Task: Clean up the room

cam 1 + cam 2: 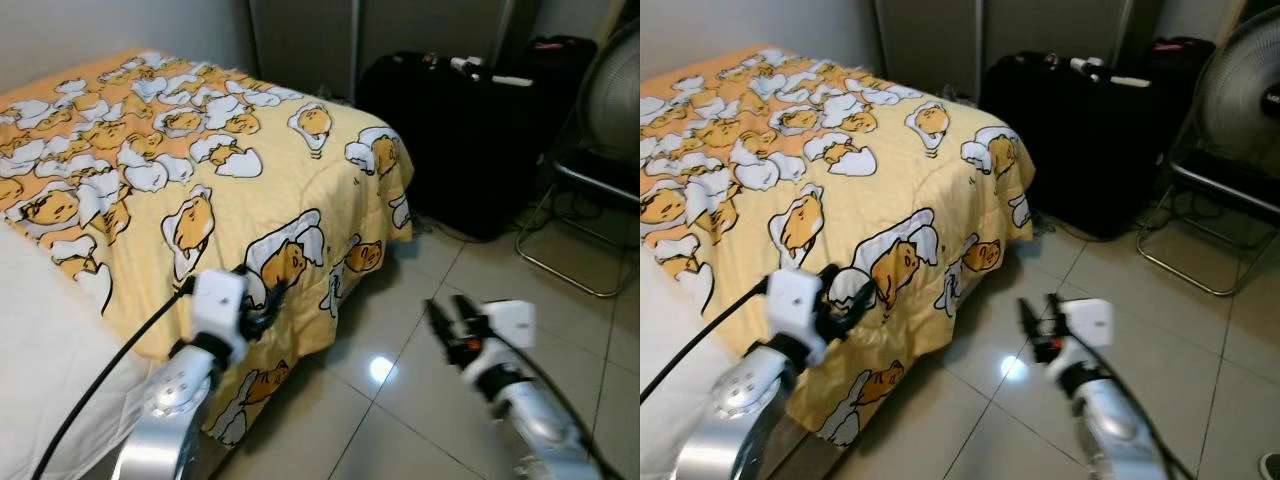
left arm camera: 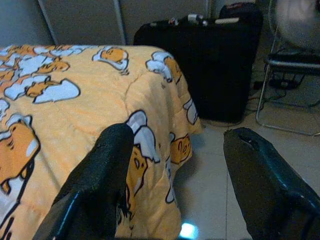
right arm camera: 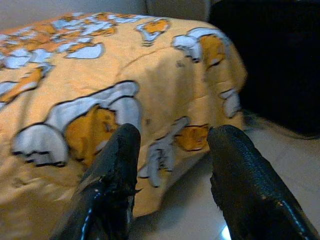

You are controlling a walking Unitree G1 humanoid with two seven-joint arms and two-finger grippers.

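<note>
The yellow egg-print quilt drapes over the bed's foot corner, soft, light and floppy; I judge its hanging hem best to pinch. Left gripper spread beside it, right gripper spread above the tiled floor, both empty

One bed, with one yellow egg-print blanket draped over it; the blanket's hanging corner sits just ahead of the left gripper.

One black suitcase, well beyond the right gripper, ahead of it and across the tiles.

One folding chair, farther out to that gripper's right side.

One electric fan, seated on the chair.

Small items on top of the suitcase: a few, too small to count.

Two grippers in view, each with two black fingers, both pairs spread apart with nothing between them.
</note>
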